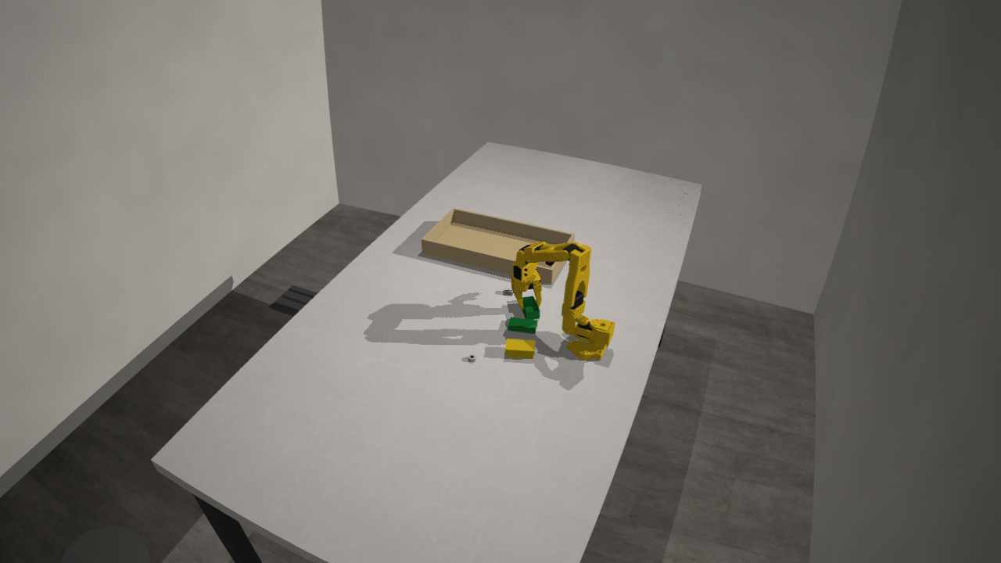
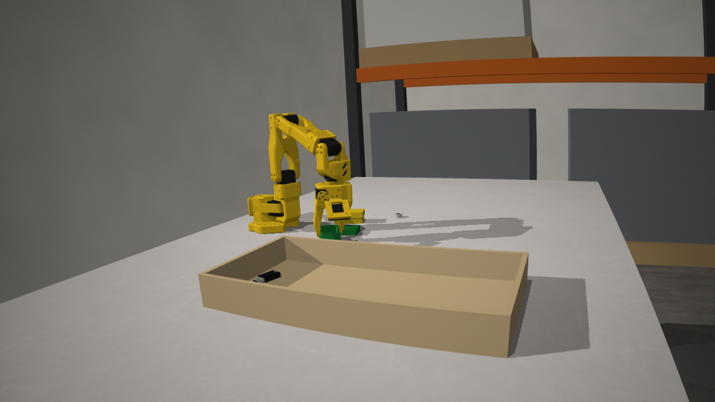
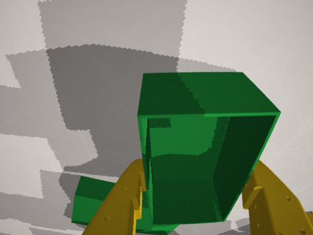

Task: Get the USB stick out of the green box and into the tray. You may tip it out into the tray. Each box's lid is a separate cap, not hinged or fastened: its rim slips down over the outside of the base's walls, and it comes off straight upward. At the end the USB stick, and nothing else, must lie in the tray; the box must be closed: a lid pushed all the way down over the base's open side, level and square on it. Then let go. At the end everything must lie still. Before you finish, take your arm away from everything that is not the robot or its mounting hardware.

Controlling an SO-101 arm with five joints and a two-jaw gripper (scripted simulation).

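Gripping the green box (image 1: 531, 308) (image 2: 329, 233) (image 3: 208, 94) right now, with the gripper (image 1: 530, 303) (image 2: 329, 233) (image 3: 199, 161) closed around opposite walls! Spaced only partly open, one finger on each side, with the box's width between them. Pointing downward over the table (image 1: 392, 392) (image 2: 124, 339), just beside the tray (image 1: 475, 260) (image 2: 360, 320) and outside its walls. Showing an uncovered opening to the wrist view, with bare green walls and floor inside, and looking tilted from the top view. Too hard to tell whether touching the table underneath.

And over to the USB stick (image 1: 550, 263) (image 2: 267, 276): lying in the tray, near the end closest to the arm, partly hidden behind the front wall in the exterior view. Down on the table, right by the held box, spotting the green lid (image 1: 522, 325) (image 2: 351, 229) (image 3: 92, 199), off and apart from the opening. Next along, seeing a yellow box (image 1: 520, 348) (image 2: 357, 215), then a small metal ring (image 1: 471, 358) (image 2: 398, 215) off to one side. Spotting another small metallic piece (image 1: 507, 292) between tray and lid, too tiny to identify.
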